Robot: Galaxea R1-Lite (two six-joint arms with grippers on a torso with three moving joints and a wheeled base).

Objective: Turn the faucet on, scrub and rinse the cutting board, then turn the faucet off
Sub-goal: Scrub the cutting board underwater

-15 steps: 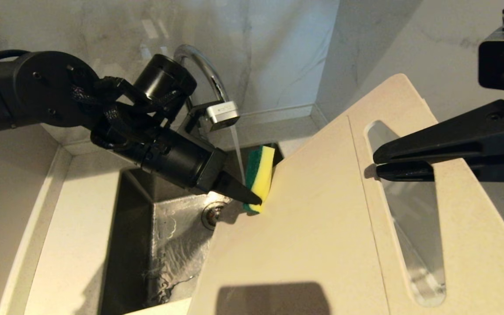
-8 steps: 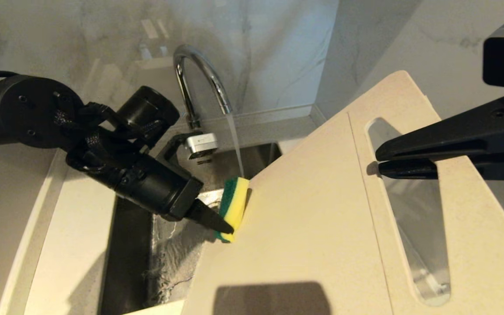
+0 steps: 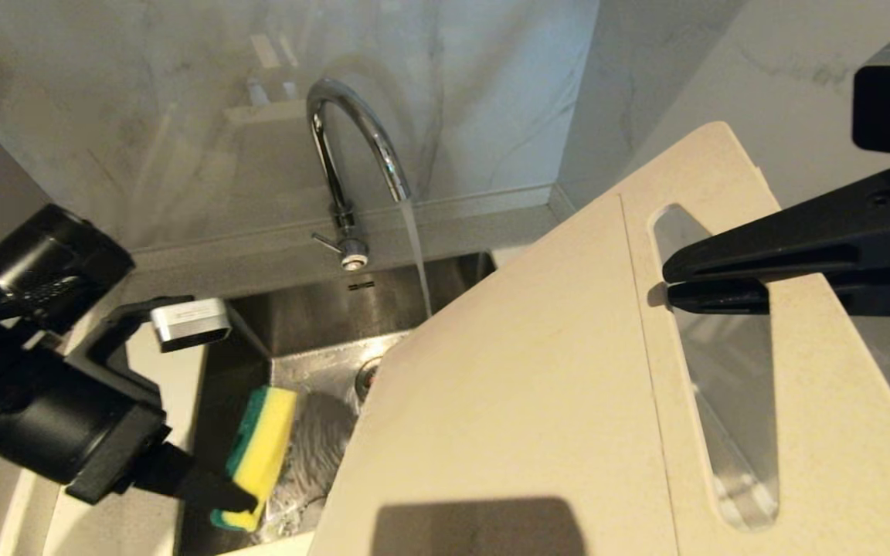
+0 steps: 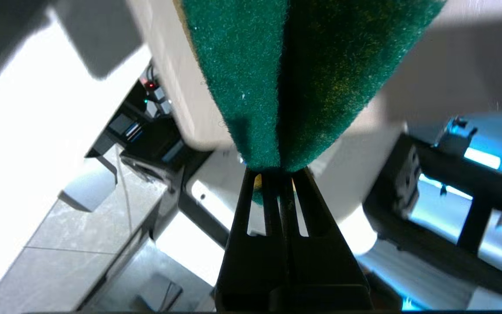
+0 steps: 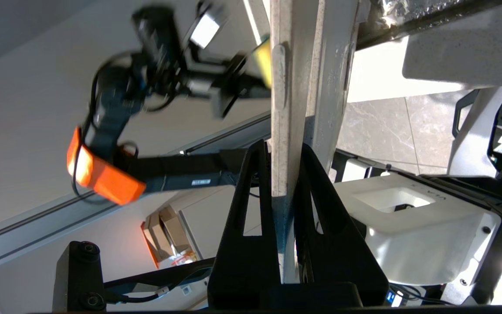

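A tall chrome gooseneck faucet (image 3: 352, 147) runs a thin stream of water into a steel sink (image 3: 314, 324), the stream falling just past the upper edge of a large cream-white plastic cutting board (image 3: 538, 401). The board is held tilted over the sink by the right gripper (image 3: 665, 287), whose black jaws are closed narrowly on the board's edge beside its pointed handle slot; the right wrist view shows the board's thin edge pinched between them. The left gripper (image 3: 248, 502) sits low at the sink's near left, jaws pressed tightly on a yellow sponge with a green scouring layer (image 3: 259, 452), which hangs apart from the board, near its lower left edge. The step in hand looks like scrubbing. To do it well, the left arm would probably need to bring the sponge against the board's face with the green side flat on it, then stroke along the board under the stream so loosened dirt washes down into the sink. The right gripper's hold should stay firm, since sideways scrubbing pressure could twist the board in so narrow a pinch.
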